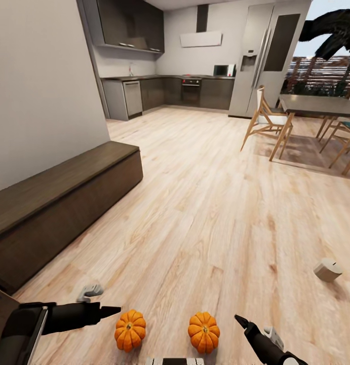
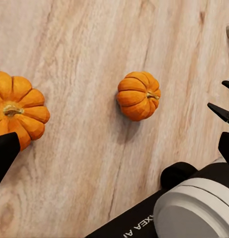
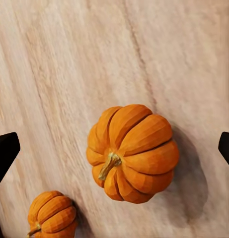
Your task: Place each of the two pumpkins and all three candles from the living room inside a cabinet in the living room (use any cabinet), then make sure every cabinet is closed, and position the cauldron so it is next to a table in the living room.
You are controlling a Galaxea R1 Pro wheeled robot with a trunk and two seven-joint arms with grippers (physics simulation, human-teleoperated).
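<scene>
Two orange pumpkins lie on the plank floor just in front of me, one [image 1: 129,329] on the left and one [image 1: 203,331] on the right. My left gripper [image 1: 116,309] points right, its tip just above and left of the left pumpkin [image 2: 17,111]; it is open [image 2: 114,153] and empty. My right gripper [image 1: 240,320] is open beside the right pumpkin [image 3: 131,153], which sits centred between its spread fingertips [image 3: 5,153]. The right pumpkin [image 2: 138,95] shows again in the left wrist view. A tan candle [image 1: 327,269] lies on the floor at the right. The dark-brown cabinet [image 1: 68,203] runs along the left wall, closed.
Farther off stand a dining table with chairs [image 1: 316,104], a fridge [image 1: 256,61] and the kitchen counters [image 1: 159,91]. Open floor stretches ahead.
</scene>
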